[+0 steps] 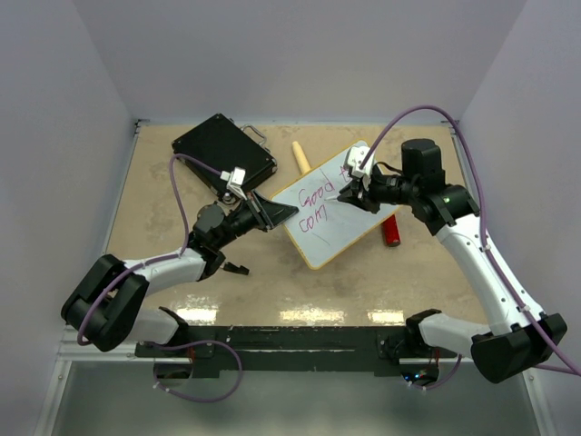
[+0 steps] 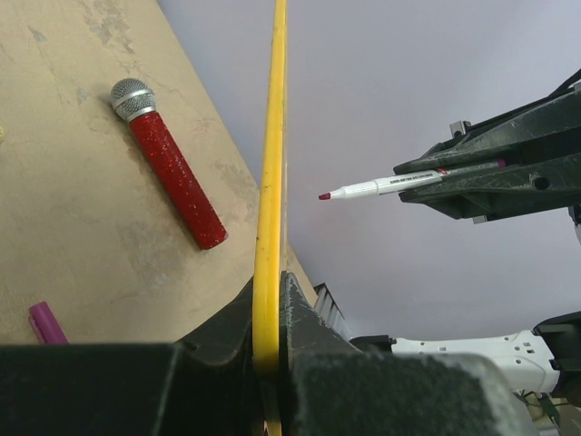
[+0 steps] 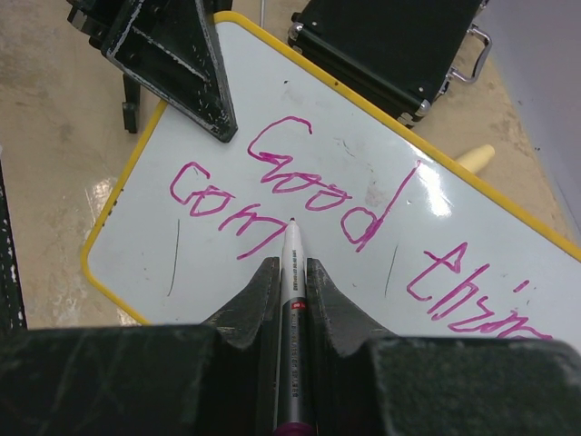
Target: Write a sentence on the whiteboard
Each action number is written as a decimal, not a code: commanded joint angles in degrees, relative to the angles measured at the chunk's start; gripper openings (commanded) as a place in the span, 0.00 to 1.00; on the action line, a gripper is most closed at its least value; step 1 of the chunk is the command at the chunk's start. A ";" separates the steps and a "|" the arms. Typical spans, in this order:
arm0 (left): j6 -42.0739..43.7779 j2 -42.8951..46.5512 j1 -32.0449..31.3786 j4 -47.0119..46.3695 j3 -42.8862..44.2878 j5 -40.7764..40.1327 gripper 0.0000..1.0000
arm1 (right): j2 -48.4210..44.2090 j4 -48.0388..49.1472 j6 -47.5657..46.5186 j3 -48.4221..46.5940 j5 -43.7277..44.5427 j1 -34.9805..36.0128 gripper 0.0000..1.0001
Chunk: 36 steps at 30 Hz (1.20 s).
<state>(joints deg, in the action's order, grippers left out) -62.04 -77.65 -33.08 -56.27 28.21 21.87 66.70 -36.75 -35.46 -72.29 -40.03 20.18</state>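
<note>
While the second line stands at only "com", the step in hand looks to be its next letter. Whiteboard [image 1: 349, 234]: mid-table, slightly right, skewed, its left edge pinched between the pressed-together fingers of the left gripper [image 1: 290, 212]. Marker [image 2: 390, 184]: clamped in the right gripper [image 3: 290, 272], tip just off the surface, right of "com". To do it well: lower the tip gently, hold the left pinch firm so the board cannot slide, match letter size and slant to the line above, leave room for later words. Sentence [image 3: 313, 195]: magenta, loose hand, two lines, "Good thin…" above, "com" below; strokes uneven but legible. Board face white, glossy, faint grey streaks; frame yellow, corners rounded. Case [image 1: 222, 150]: black, far left.
</note>
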 commanded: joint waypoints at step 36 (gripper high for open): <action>-3.97 -0.93 1.53 -11.84 4.84 2.92 0.00 | 2.21 3.80 1.81 1.01 5.14 -0.14 0.00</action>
<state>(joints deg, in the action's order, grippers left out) -64.36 -79.77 -31.86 -57.80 29.78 24.36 68.40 -34.06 -33.85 -71.02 -36.49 20.21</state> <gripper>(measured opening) 0.087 0.135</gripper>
